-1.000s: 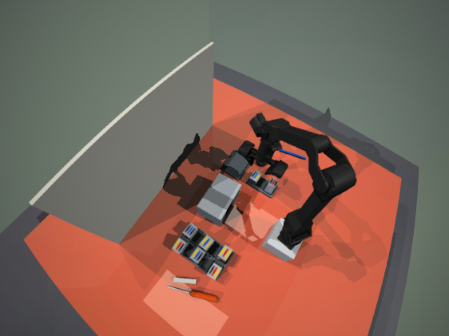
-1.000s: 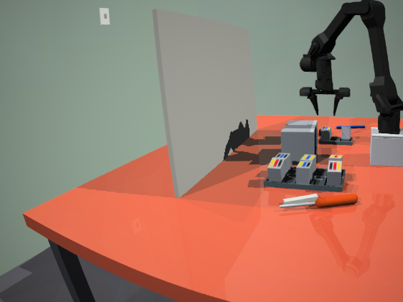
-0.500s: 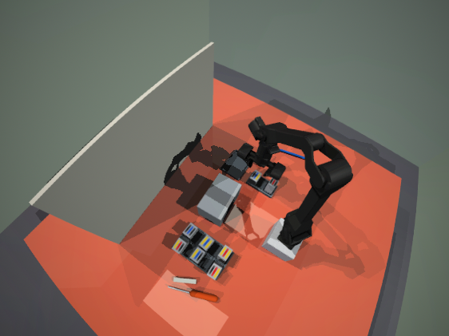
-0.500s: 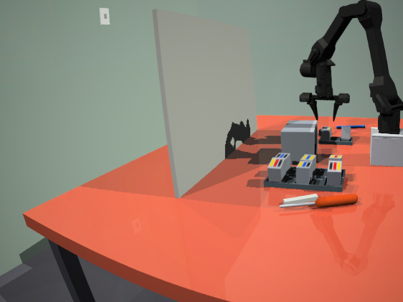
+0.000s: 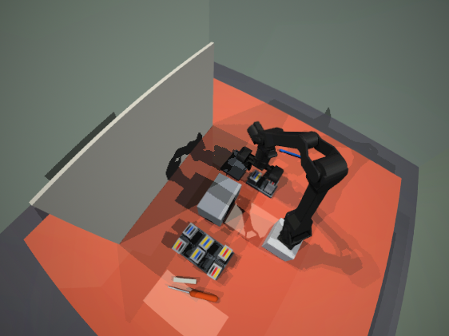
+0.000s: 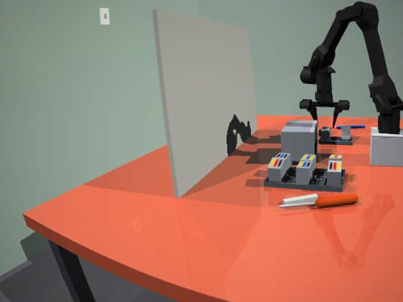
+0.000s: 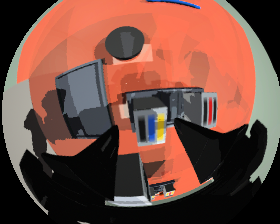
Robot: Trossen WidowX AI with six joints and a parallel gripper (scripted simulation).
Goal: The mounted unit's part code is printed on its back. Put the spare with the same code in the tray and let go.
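My gripper (image 5: 260,165) (image 6: 325,117) (image 7: 146,125) is open, with nothing between its fingers. It hangs just above a small dark rack (image 6: 337,141) with two spares. Right below the fingers stands a spare with yellow and blue stripes (image 5: 256,176) (image 6: 325,133) (image 7: 153,127). Beside it is a spare with red stripes (image 5: 271,185) (image 6: 345,133) (image 7: 209,110). The dark tray (image 5: 232,168) (image 7: 81,97) lies beside this rack, toward the panel. The grey mounted unit (image 5: 219,199) (image 6: 298,140) stands in front of the tray. Its back face is hidden.
A larger rack (image 6: 287,185) with several striped spares (image 5: 205,241) lies nearer the front. An orange screwdriver (image 5: 201,294) (image 6: 335,200) and a white bar (image 5: 184,280) (image 6: 301,198) lie before it. A tall grey panel (image 5: 132,144) (image 6: 208,97) stands on the left. A blue pen (image 5: 289,152) (image 6: 351,126) (image 7: 171,0) lies behind.
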